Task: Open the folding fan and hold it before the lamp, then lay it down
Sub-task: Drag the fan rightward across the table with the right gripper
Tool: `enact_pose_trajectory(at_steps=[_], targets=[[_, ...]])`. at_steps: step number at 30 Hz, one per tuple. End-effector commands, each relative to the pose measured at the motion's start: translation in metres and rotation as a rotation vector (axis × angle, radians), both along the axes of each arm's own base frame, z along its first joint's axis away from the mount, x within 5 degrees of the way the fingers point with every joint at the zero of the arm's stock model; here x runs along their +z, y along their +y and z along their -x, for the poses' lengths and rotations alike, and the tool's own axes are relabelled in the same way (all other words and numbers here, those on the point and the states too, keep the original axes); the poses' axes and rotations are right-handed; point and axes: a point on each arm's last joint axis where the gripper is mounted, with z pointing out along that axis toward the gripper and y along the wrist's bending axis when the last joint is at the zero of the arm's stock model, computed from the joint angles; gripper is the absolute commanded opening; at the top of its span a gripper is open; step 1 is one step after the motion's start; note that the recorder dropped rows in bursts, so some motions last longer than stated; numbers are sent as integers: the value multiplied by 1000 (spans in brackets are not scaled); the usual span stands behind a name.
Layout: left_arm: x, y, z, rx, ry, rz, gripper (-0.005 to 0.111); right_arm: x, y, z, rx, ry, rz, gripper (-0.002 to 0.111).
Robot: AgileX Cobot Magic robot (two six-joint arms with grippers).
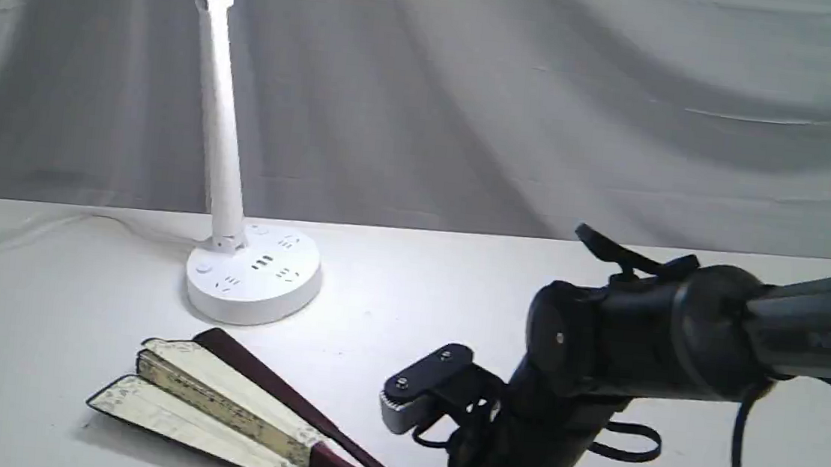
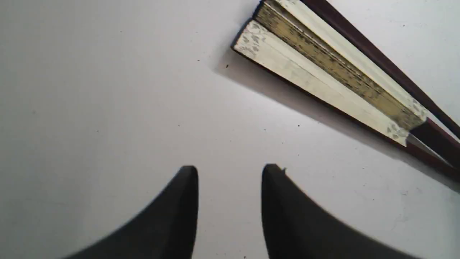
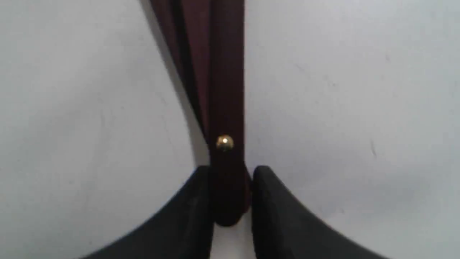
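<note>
The folding fan point(image 1: 220, 401) lies barely parted on the worktop point(image 1: 456, 290) in front of the lamp point(image 1: 254, 276) — the right gripper point(image 3: 231, 172) clamped on its pivot end, farther from the lamp, while the left gripper point(image 2: 230, 172) hangs empty, jaws apart, beside the paper end nearer the lamp.

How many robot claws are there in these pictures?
2. The right gripper clamps the folding fan at its pivot end; the left gripper hangs open over the table, beside the fan's paper.

White table point(image 1: 454, 305), creased grey cloth backdrop point(image 1: 620, 131)
</note>
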Motion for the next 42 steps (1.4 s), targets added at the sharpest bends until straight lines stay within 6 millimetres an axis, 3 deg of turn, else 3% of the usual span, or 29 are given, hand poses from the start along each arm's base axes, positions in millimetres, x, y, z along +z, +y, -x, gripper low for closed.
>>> enact_pose_trajectory(at_steps=[1,13,19,23,27,34,37,42], targets=[[0,0,-1,6,0,9,30,7,-20,4,-48,-7,4,19],[0,0,-1,8,-2,14,30,6,-89,12,-281,-25,13,19],[0,-2,-1,26,0,59,30,-3,-114,23,-368,23,24,19],[0,-3,-1,31,1,72,30,2,-127,30,-424,-1,20,19],[2,-6,-3,59,-19,136,30,15,-128,31,-439,-81,8,19],[5,-11,-4,4,-45,168,30,26,-126,35,-451,-65,-21,19],[4,-13,-3,-26,-37,165,30,32,-126,34,-540,-76,-50,19],[0,-15,0,-46,25,177,28,54,-122,19,-565,-75,-92,19]])
